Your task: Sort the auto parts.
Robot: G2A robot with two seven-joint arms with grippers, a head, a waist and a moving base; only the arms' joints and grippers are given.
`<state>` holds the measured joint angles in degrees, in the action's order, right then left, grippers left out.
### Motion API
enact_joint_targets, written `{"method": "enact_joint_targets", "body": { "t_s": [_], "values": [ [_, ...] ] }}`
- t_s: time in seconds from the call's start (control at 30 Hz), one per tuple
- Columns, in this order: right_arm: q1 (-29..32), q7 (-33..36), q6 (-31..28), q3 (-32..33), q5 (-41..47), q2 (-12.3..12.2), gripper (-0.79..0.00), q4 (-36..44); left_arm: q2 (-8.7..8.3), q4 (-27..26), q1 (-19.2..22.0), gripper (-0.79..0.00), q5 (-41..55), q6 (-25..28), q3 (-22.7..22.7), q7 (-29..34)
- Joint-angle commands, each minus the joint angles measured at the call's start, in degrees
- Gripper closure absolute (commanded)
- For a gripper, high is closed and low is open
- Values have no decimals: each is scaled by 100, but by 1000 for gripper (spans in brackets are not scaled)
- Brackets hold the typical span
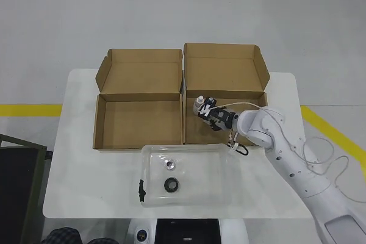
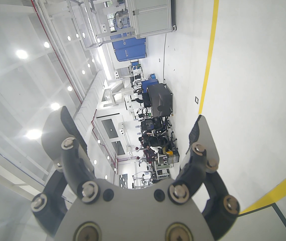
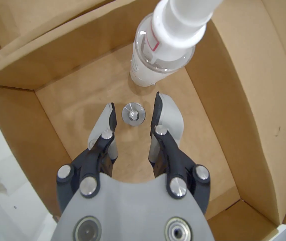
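Observation:
My right gripper [image 3: 134,102] is open above the right cardboard box [image 3: 245,81]. A small round silver part [image 3: 133,114] lies on the box floor below the fingertips. Just beyond it a white bottle [image 3: 163,48] stands upright. In the top view the right gripper [image 1: 208,114] is over the right box [image 1: 256,91], next to the bottle [image 1: 199,104]. The clear tray [image 1: 226,177] at the front holds a silver part [image 1: 169,163], a black ring [image 1: 171,184] and a black strip [image 1: 141,190]. My left gripper [image 2: 132,116] is open, facing the room.
The left cardboard box [image 1: 97,122] stands beside the right one, its lid flap folded back and its floor bare. Both boxes sit behind the tray on the white table [image 1: 73,158]. The right box's walls stand below the right gripper.

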<state>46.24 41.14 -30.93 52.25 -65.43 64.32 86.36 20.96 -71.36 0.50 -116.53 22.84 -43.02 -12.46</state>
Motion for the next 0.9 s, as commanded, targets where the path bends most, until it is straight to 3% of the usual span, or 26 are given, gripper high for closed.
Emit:
{"method": "enact_joint_targets", "body": {
  "t_s": [0.0, 0.4, 0.67, 0.87],
  "values": [
    [106, 29, -16, 134, -12, -40, -308, 215, 0, 0, 0, -785, 0, 0, 0, 0],
    [1161, 11, -273, 883, -37, -289, -363, 2078, 0, 0, 0, -785, 0, 0, 0, 0],
    [1548, -65, -560, 543, -228, -299, -369, 2755, 0, 0, 0, -785, 0, 0, 0, 0],
    [1411, -155, -761, -15, -213, -208, -372, 2584, 0, 0, 0, -785, 0, 0, 0, 0]
  ]
}}
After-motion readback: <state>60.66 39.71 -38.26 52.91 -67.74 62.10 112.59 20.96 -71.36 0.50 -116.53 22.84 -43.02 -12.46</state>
